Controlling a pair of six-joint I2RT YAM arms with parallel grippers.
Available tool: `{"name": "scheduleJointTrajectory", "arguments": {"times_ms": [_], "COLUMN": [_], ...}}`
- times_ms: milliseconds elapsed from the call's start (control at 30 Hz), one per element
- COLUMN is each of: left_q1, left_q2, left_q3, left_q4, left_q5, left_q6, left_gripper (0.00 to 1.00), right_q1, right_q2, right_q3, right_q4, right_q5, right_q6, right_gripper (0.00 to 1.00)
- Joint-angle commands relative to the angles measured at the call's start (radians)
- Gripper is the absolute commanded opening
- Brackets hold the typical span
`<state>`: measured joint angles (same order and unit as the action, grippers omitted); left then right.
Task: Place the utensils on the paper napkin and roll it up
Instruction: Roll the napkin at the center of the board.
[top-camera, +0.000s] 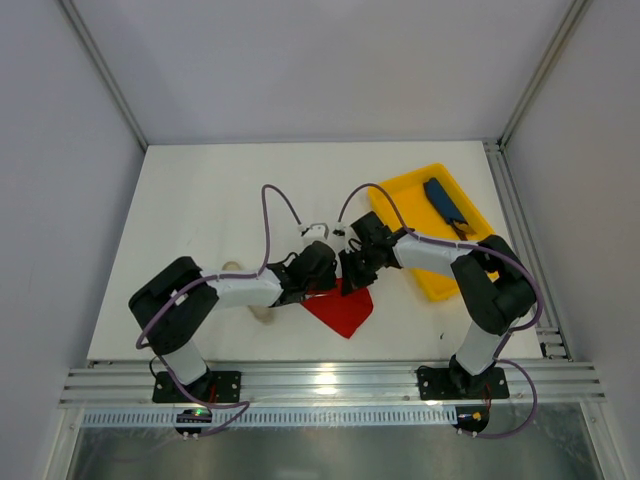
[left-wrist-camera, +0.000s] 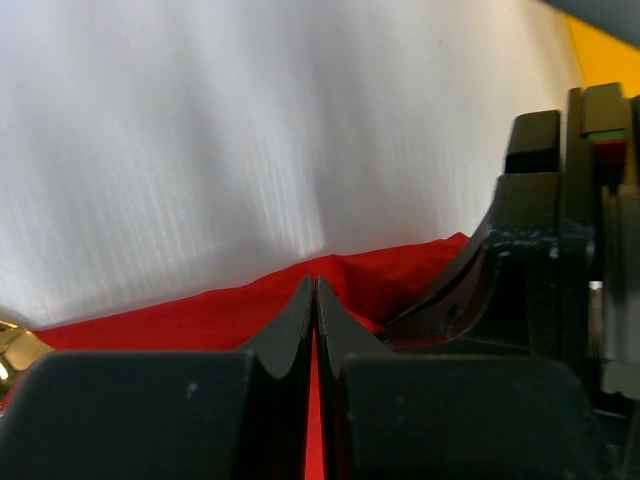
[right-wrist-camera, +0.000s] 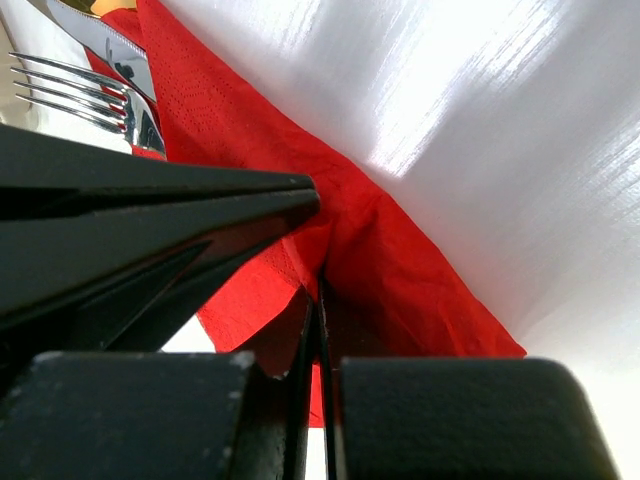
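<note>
- The left gripper has its fingers pressed together, pinching a raised fold along the far edge of the paper napkin.
- The right gripper is also closed, nipping a crease of the same red sheet. The two grippers meet tip to tip, with almost no room between them.
- The fork lies beyond and to the left of the right gripper's tips, partly on the napkin.
- Behind the grippers, one napkin corner lies flat, pointing toward the arm bases.
- Bare white worktop spreads ahead of both grippers.
- The yellow tray sits to the right gripper's right, apart from the napkin, with a dark-blue item in it.
</note>
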<state>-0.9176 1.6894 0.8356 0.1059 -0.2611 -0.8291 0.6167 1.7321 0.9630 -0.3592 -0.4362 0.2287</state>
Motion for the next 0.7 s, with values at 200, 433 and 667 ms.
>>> {"name": "scheduleJointTrajectory", "arguments": {"times_ms": [200,433,667], "left_q1": [0.005,0.005,0.005], "left_q2": [0.001,0.013,-0.008], "left_q3": [-0.030,-0.047,-0.072], "left_q4": [0.098,0.106,0.118], "left_q5": [0.048,0.062,0.063], "left_q6": [-0.007,-0.010,-0.015], "left_gripper": [0.00,0.00,0.00], "right_q1": [0.014,0.015,0.015], "right_q2": [-0.049,-0.066,-0.094], "right_q3": [-0.012,-0.009,-0.010], "right_q4": [-0.004,-0.007,-0.014], "right_q5": [-0.009,-0.013,-0.024], "right_q6": [0.000,0.003,0.009], "right_gripper": [0.12,0.20,0.27]}}
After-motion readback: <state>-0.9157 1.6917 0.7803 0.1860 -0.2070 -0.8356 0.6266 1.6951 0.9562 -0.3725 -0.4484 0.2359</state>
